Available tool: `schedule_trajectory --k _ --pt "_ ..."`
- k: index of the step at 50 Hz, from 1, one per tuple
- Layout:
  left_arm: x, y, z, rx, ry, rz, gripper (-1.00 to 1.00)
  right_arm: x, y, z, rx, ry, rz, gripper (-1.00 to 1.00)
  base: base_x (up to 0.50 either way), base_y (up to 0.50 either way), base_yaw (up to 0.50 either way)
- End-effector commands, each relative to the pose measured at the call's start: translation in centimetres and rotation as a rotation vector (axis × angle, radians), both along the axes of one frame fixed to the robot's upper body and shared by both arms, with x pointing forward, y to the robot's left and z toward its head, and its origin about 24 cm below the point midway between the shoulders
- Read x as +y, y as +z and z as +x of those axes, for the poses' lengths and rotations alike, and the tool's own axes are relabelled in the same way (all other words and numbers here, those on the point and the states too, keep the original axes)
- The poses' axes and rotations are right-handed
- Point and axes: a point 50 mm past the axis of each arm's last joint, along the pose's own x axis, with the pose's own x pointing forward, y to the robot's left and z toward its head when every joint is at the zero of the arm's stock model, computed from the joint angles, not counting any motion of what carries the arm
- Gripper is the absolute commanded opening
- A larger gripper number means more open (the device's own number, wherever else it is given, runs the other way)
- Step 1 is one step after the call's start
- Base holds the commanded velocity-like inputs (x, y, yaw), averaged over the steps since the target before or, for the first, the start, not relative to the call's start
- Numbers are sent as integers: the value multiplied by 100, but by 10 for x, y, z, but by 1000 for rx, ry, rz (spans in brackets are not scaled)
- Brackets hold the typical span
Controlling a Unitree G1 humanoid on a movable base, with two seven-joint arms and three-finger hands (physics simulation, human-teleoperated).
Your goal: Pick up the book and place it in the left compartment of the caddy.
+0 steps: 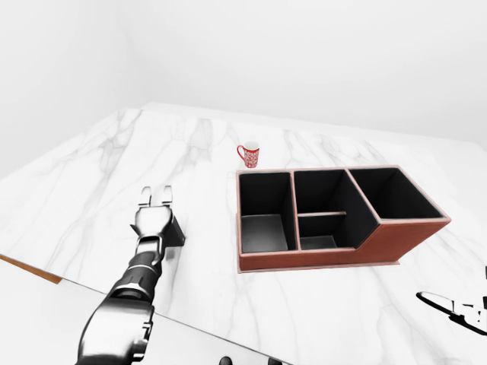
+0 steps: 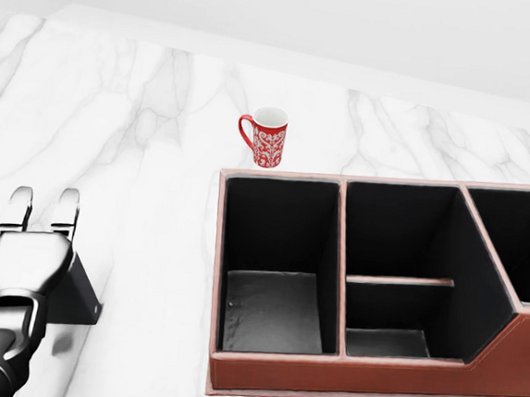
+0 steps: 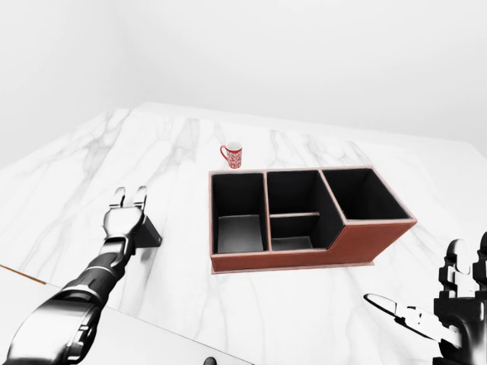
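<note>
The book [image 2: 80, 296] is a dark slab on the marble table [image 2: 143, 104], at the lower left of the head view. My left hand [image 2: 46, 205] lies over its top, with its fingers [image 2: 68, 204] stretched straight past the book's upper edge, open and not closed round it. The brown caddy [image 2: 360, 381] with black compartments stands to the right. Its left compartment [image 2: 279, 255] holds nothing. My right hand [image 3: 466, 293] hangs at the lower right of the right-eye view with its fingers spread, holding nothing, well away from the caddy.
A red patterned mug [image 2: 268, 136] stands just above the caddy's upper left corner. The table's near edge [image 1: 114, 293] runs diagonally along the bottom left of the left-eye view. Bare marble lies between the book and the caddy.
</note>
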Motion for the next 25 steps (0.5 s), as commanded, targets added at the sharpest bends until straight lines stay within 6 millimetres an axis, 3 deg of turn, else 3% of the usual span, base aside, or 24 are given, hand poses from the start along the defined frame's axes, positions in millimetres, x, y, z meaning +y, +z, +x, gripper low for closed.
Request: schedule_trajectory --k 1,7,8,9,11,12,25 --pt "-3 -8 -3 57 -7 9 100 0 0 1 1 -2 -1 100 0 0 0" --pt "-3 -12 -5 79 7 -7 95 0 -1 0 1 -1 -2 100 0 0 0" --pt "-3 -12 -6 83 6 -6 44 0 -1 0 1 -1 -2 100 0 0 0" --pt "-3 -12 -6 83 6 -6 44 0 -1 0 1 -1 -2 100 0 0 0" --pt "-2 -14 -7 90 4 -1 -69 0 -1 0 0 -1 -3 100 0 0 0" --pt "-2 -14 -7 90 5 -1 -100 0 0 0 0 -1 -2 100 0 0 0" --pt "2 -14 -9 78 28 -18 -100 0 -1 1 2 -2 -5 100 0 0 0"
